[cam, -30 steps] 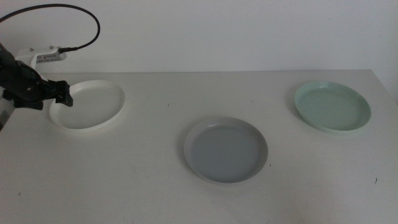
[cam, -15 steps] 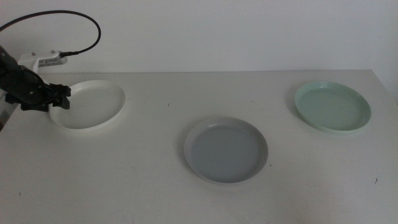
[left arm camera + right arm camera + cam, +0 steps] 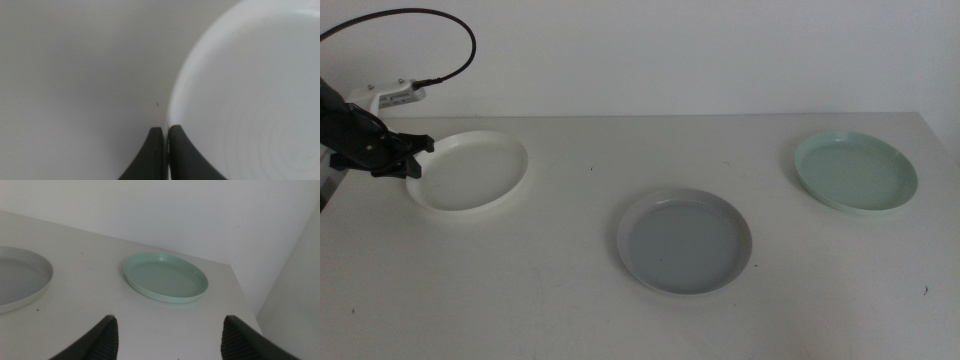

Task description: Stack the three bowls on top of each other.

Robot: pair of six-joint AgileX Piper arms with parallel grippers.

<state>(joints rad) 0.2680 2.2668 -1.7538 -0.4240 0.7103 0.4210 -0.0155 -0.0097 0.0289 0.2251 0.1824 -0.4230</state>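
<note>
Left tool pinched on the white bowl's rim, far left of the bench.

Left tool (image 3: 412,150) is closed on the left rim of the white bowl (image 3: 470,172); jaws nearly meet over the rim in the left wrist view. Pale grey bowl (image 3: 684,241) sits mid-bench, nearer. Mint green bowl (image 3: 855,171) lies far right, well apart. Right tool (image 3: 165,332) waits with jaws spread wide, empty, facing the mint green bowl.
</note>
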